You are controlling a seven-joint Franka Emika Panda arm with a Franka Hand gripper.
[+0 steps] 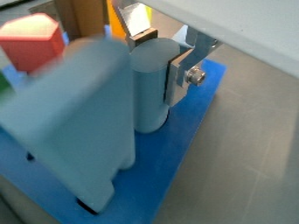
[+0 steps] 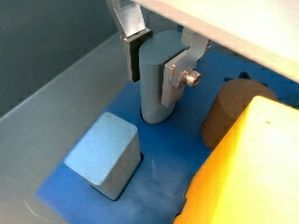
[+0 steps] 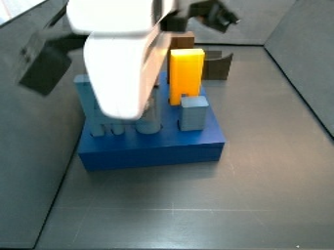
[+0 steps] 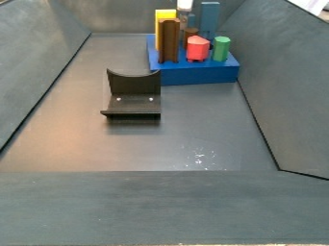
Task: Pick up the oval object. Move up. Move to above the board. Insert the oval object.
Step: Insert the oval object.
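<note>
The dark grey desk (image 4: 154,144) carries the board (image 4: 193,71) near its far edge. There the hand (image 2: 158,61) pinches the oval object (image 2: 155,92), standing upright in the board. Insertion looks nearly done; next, release and lift straight up.

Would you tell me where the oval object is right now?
In both wrist views the oval object stands upright on the board, between the gripper jaws, beside the brown cylinder.
</note>
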